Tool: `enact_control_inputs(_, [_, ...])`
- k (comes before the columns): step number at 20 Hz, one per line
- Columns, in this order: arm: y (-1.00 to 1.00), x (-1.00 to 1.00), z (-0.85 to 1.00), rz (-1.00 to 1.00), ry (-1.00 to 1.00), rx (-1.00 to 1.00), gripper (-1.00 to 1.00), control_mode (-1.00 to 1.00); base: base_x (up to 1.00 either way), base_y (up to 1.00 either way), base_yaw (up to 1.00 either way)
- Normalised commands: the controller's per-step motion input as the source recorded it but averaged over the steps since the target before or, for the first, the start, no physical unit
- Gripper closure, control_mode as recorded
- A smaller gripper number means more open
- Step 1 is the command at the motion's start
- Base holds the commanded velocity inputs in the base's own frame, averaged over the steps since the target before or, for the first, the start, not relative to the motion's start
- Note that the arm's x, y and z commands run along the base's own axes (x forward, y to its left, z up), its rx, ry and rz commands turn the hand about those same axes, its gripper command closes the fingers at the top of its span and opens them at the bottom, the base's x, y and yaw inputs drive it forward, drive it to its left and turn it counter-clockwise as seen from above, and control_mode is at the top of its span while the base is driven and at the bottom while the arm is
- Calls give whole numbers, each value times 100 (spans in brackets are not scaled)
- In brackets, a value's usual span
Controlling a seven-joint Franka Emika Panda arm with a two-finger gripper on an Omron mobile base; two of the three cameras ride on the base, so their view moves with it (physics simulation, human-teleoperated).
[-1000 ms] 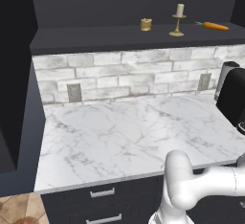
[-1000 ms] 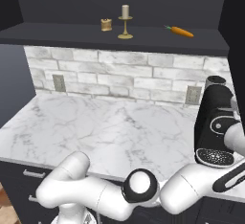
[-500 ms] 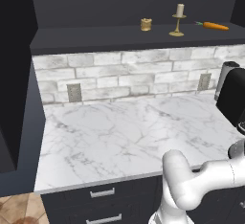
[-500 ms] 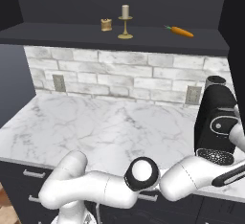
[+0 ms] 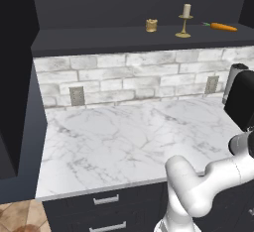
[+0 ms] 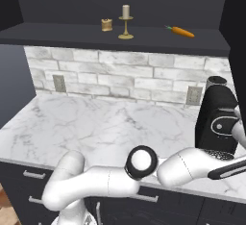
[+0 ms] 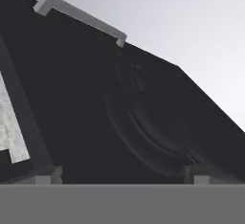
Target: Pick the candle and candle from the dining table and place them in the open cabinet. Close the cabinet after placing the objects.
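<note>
Both candles stand on the shelf of the open dark cabinet [image 5: 124, 40]. The short golden-tan candle [image 5: 151, 25] [image 6: 106, 25] is on the left. Just right of it is the cream candle on its brass candlestick [image 5: 185, 20] [image 6: 126, 22]. My arm stretches low and far to the right, off the edge of both base views. In the hand view my gripper [image 7: 122, 176] is open, its fingertips [image 7: 48, 173] wide apart with nothing between them. It faces a dark ornately panelled door [image 7: 158, 122] with a silver bar handle [image 7: 81, 15]. The dining table is out of view.
An orange carrot [image 5: 221, 27] [image 6: 181, 31] lies on the shelf right of the candles. Below is a marble counter [image 5: 124, 137] backed by white brick. A black coffee machine [image 6: 218, 118] stands at its right end. Dark drawers [image 5: 106, 200] run under the counter.
My arm's elbow has lifted a little and the forearm has risen. The candles, the carrot and the gripper's opening are unchanged.
</note>
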Motion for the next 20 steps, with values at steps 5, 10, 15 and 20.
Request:
enact_control_inputs(5, [44,-45,15,-3,-14,-25,-100,-100,0,0,0])
enact_control_inputs(10, [97,-36,0,-13,-9,-32,-100,-100,0,0,0])
enact_control_inputs(15, [86,-49,6,-21,-15,-26,-100,-100,0,0,0])
enact_control_inputs(20, [85,-40,38,-24,-14,-20,-100,-100,0,0,0])
